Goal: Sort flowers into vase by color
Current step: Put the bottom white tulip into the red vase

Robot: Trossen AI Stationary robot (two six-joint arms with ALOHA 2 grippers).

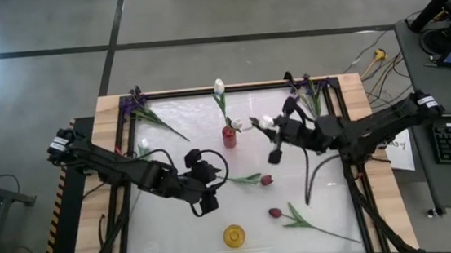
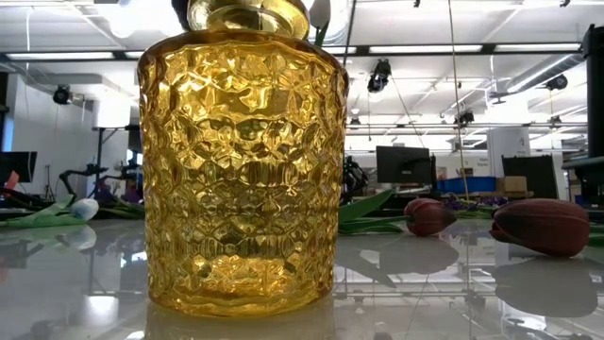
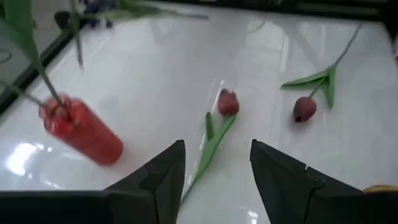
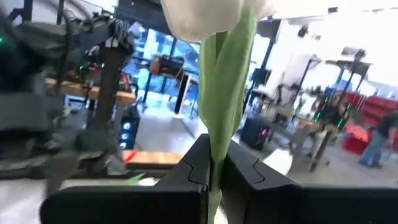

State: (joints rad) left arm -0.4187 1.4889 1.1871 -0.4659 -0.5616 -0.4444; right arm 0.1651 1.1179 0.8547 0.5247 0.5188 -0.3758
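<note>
My left gripper [image 1: 212, 195] [image 3: 217, 171] is open and hovers well above the table. Its fingers point toward a dark red tulip [image 1: 266, 180] [image 3: 227, 102] lying flat, and they do not touch it. A second dark red tulip [image 1: 276, 213] [image 3: 304, 109] lies toward the near right. My right gripper [image 1: 277, 148] [image 4: 214, 171] is shut on a white tulip [image 1: 266, 123] [image 4: 205, 18] right of the red vase [image 1: 230, 136] [image 3: 81, 132], which holds white tulips. The yellow vase [image 1: 234, 235] [image 2: 241, 161] stands near the near edge. My right gripper pinches the white tulip's green stem and leaf [image 4: 219, 140] between its two fingers, a short way below the bud. The bud stands out beyond the fingertips and the flower is lifted clear of the table. The rest of the stem is hidden behind the gripper.
Purple blooms lie at the far left corner [image 1: 138, 105] and the far right corner [image 1: 308, 86]. A white bud [image 1: 143, 146] [image 2: 83, 208] lies by the left edge. The table has a raised dark frame [image 1: 230, 88] with wooden borders. A dark red tulip lies between the two vases.
</note>
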